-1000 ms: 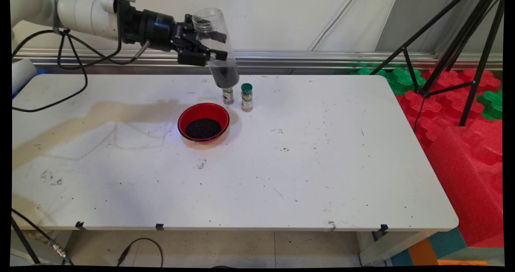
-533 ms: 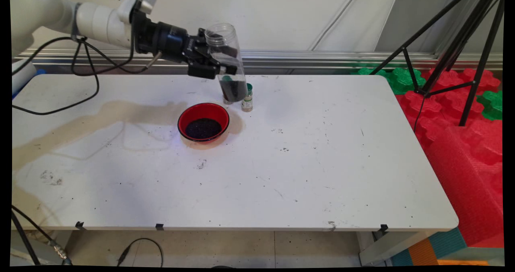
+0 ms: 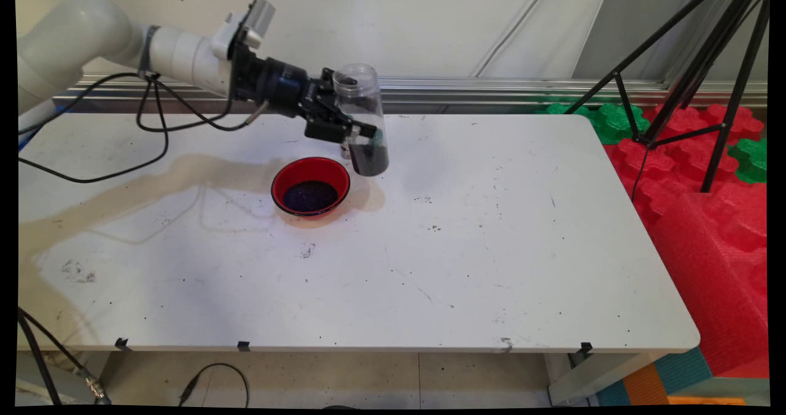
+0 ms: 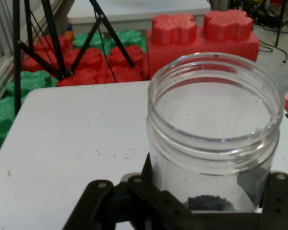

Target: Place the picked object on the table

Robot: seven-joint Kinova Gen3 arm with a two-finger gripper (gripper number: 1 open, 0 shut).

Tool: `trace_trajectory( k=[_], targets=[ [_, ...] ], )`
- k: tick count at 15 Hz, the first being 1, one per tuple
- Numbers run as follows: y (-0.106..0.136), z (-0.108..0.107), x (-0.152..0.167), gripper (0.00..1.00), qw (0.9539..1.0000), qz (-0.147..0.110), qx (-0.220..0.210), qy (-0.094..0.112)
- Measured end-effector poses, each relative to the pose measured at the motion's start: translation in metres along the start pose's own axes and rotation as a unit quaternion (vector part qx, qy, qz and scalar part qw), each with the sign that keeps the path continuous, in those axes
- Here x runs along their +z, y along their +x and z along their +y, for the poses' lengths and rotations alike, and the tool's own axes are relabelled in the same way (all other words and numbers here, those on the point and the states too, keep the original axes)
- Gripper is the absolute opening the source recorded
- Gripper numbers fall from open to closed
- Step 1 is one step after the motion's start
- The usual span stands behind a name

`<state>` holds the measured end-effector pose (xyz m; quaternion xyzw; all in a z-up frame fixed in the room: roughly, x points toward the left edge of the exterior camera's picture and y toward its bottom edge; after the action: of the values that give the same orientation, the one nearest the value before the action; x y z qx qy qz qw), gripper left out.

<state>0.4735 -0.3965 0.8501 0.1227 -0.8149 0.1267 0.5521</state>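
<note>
In the main view, the white arm [image 3: 178, 56] came in from the upper left, with black cables [image 3: 147, 126] hanging under it; its black hand [image 3: 347, 134] was clenched on a clear plastic jar [image 3: 365, 120]; the jar stood almost upright in the air, with its open mouth at the top and dark grains piled in its bottom part; the jar's bottom hung well above the surface [image 3: 430, 249], beside the back right rim of a red bowl [image 3: 311, 186]; the bowl sat on the surface with the same kind of dark grains inside it; two small things stood behind the jar, but the jar and the hand hid nearly all of them, so only a bit of green and a bit of a little bottle [image 3: 345, 151] peeked out; black tripod legs [image 3: 675, 83] and red and green foam blocks [image 3: 706, 175] were off to the right, and the picture edge cut them off.

In the hand view, the jar [image 4: 213, 139] filled the right half, seen from its open mouth; the hand [image 4: 201, 201] gripped it low down, with one finger [image 4: 146, 184] pressed on its left side; the right finger [image 4: 278, 196] was partly cut off by the edge; the dark grains showed only as a blurry patch through the wall near the bottom; the bowl was out of sight here; a pink bit at the right edge was too cut off to name; the white surface [image 4: 77, 139] lay behind, with foam blocks [image 4: 201, 33] past it.
</note>
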Motion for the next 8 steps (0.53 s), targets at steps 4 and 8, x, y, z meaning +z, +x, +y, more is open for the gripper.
trace_trajectory(
  k=[4,8],
  targets=[
    [-0.013,-0.005,0.02,0.0,0.9999,-0.01,-0.004,-0.004],
    [-0.025,-0.011,0.038,0.0,0.9998,-0.021,-0.005,-0.003]
  ],
)
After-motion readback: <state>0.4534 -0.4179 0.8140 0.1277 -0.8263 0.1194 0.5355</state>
